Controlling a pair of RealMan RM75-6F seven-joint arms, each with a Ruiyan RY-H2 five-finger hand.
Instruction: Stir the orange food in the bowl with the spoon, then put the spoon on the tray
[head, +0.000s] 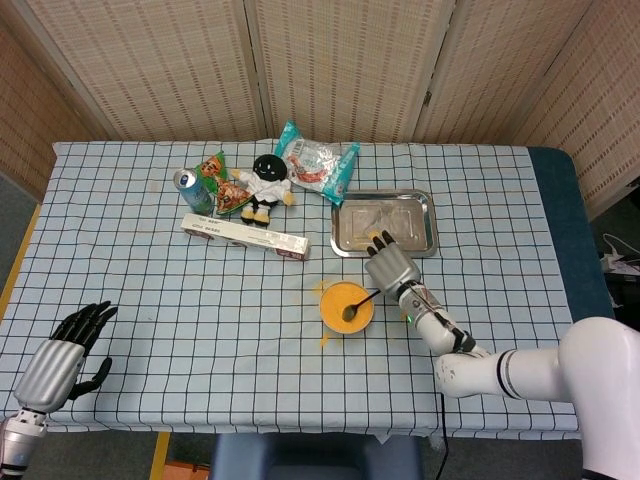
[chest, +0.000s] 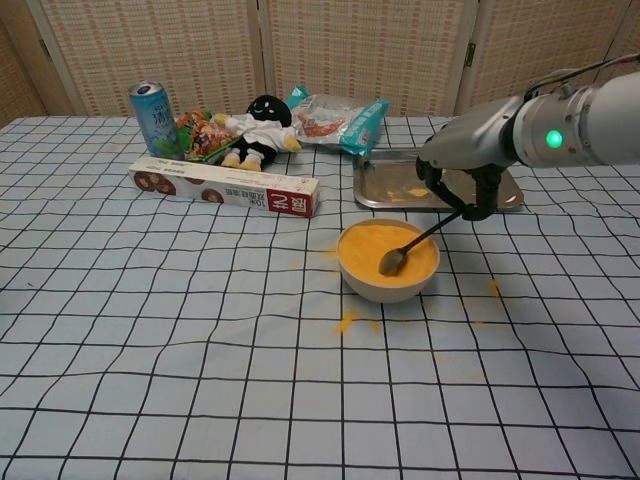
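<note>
Checked tablecloth (head: 150, 290), screens behind. Right hand (chest: 478, 190) grips the spoon (chest: 410, 247), its tip in the bowl (chest: 388, 288) of orange food: stirring underway. Tray (head: 428, 245) holds no spoon. Left hand (head: 60, 358) idle, fingers apart.

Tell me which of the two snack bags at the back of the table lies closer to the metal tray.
The teal and clear snack bag, with red food showing inside. It lies just left of the shiny metal tray, while the orange and green snack bag sits further left, between the can and the doll.
</note>
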